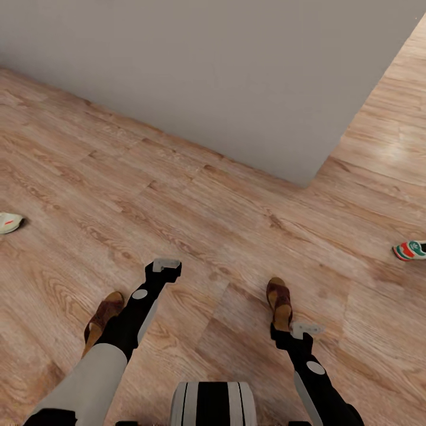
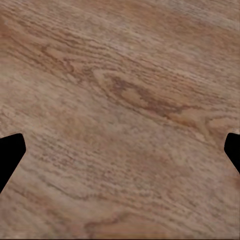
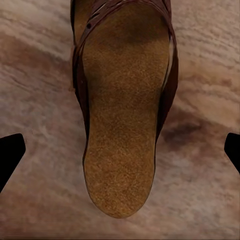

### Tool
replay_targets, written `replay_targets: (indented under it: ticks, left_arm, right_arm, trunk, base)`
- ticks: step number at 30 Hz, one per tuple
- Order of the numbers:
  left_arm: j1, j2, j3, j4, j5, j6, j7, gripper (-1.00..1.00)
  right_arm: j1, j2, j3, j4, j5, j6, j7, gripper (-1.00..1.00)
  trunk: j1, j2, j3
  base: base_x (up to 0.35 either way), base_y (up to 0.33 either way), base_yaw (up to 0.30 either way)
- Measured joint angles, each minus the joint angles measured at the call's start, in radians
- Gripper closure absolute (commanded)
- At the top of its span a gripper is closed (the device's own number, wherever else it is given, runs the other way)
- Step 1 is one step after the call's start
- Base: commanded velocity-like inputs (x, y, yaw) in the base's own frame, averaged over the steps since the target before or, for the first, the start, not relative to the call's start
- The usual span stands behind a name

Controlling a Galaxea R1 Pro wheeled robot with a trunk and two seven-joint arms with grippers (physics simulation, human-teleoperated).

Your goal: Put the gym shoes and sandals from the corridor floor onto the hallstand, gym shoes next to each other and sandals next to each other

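The right tool, spread wide and empty, is best lowered squarely astride the sandal; the left tool hangs wide, empty.

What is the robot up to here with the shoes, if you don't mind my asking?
It is collecting shoes from the corridor floor. The right gripper hangs open over one sandal, jaws wide either side. The left gripper is open above bare planks, beside the other sandal. Both gym shoes lie far apart on the floor.

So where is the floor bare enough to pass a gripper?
Bare planks run between the left sandal and right sandal, up to the grey wall. Tighter where the right gripper hangs over the right sandal.
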Motion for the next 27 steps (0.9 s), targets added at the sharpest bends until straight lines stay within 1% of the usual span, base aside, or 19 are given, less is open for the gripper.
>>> replay_targets:
  ticks: [15,27]
  left_arm:
    - [0.000,-0.001,0.000,0.000,0.000,0.000,0.000,-1.00]
    - [0.000,-0.001,0.000,0.002,0.000,0.000,0.000,-1.00]
  right_arm:
    - [0.000,0.000,0.000,0.000,0.000,0.000,-0.001,-1.00]
    - [0.000,0.000,-0.001,0.000,-0.001,0.000,-0.001,-1.00]
  trunk:
    - [0.000,0.000,-0.003]
    - [0.005,-0.003,-0.066]
  base:
    - [0.000,0.000,0.012]
    - [0.000,0.000,0.000]
